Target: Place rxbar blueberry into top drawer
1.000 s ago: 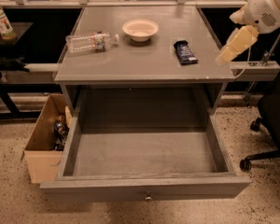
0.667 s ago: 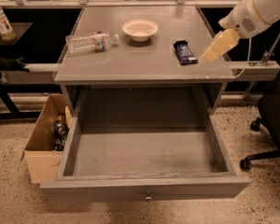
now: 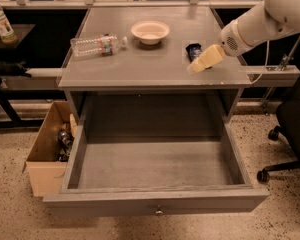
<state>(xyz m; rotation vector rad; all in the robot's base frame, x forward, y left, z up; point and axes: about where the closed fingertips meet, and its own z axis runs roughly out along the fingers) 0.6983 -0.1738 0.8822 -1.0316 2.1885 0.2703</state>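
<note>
The pincer (image 3: 205,59) hangs right at the rxbar blueberry (image 3: 192,48) on the table (image 3: 140,69), can't tell if it's open, and a shallow grab could just skid that flat bar away.

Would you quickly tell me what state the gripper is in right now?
Gripper: low over the cabinet top, at the rxbar blueberry; whether it is open or shut cannot be told.

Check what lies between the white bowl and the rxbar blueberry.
Nothing: in the camera view the cabinet top between the white bowl and the rxbar blueberry is bare. The gripper hangs just over the bar.
</note>
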